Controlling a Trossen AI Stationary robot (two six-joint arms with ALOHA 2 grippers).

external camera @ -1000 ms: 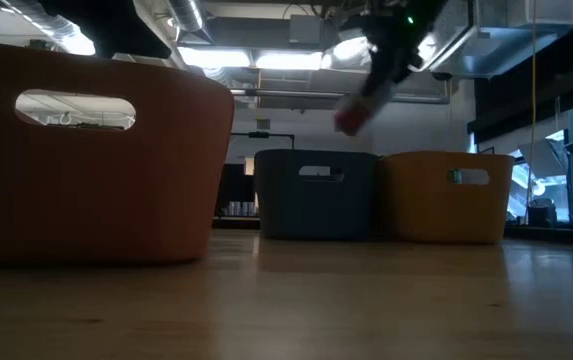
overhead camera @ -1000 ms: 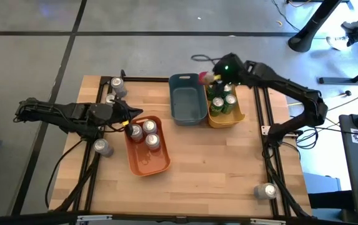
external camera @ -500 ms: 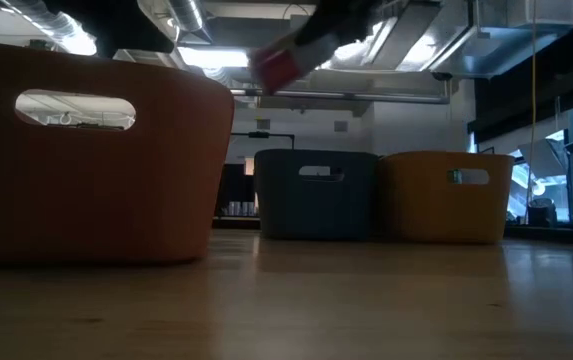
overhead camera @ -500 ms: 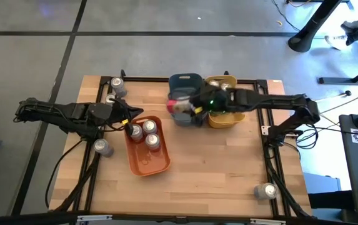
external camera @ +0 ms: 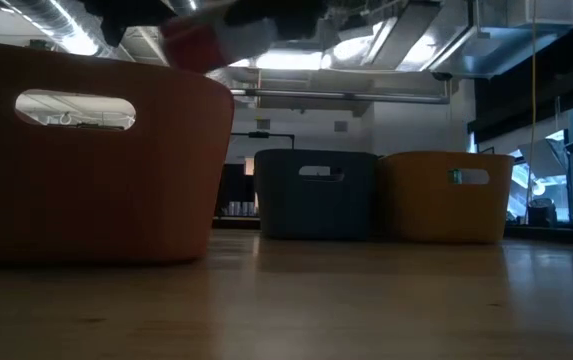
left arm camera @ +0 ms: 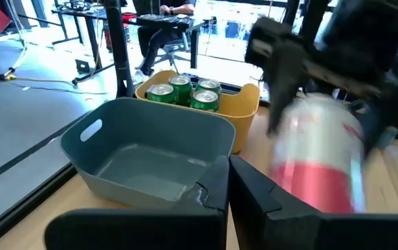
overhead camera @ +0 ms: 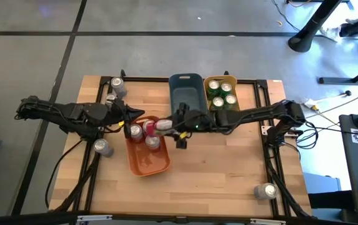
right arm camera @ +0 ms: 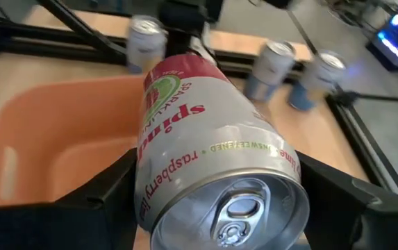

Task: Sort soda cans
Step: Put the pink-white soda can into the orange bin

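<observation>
A red and white soda can [right arm camera: 205, 139] hangs over the orange bin [overhead camera: 146, 161], with my right gripper [overhead camera: 167, 125] shut on it after reaching in from the table's right. Three silver-topped cans [overhead camera: 135, 131] stand in that bin. My left gripper [left arm camera: 228, 182] is shut and holds nothing. It hovers by the orange bin's far left corner [overhead camera: 129, 119]. The grey bin [overhead camera: 187, 100] holds nothing, and the yellow bin [overhead camera: 211, 112] holds several green cans [overhead camera: 221, 92]. In the low view the red can [external camera: 206, 40] shows blurred above the orange bin's rim. My right gripper pinches the red can's side wall [right arm camera: 150, 173] between its two fingers [right arm camera: 108, 187], one on each side, near the can's top end. The fingers come from the table's right, slanting down, and lie along the can. The can is tilted, bottom end forward, clear above the orange bin.
Loose silver cans stand on the wooden table: at the far left [overhead camera: 117, 84], by the left arm [overhead camera: 102, 147] and at the near right corner [overhead camera: 267, 190]. A black rail frames the table [overhead camera: 228, 162]. In the left wrist view a person sits at a desk beyond the table.
My right gripper has swung from above the yellow bin toward the table's left, across the grey bin, and now hangs over the orange bin. It has tipped up nearer to level and sunk a little, and the red can has stayed between its fingers.
</observation>
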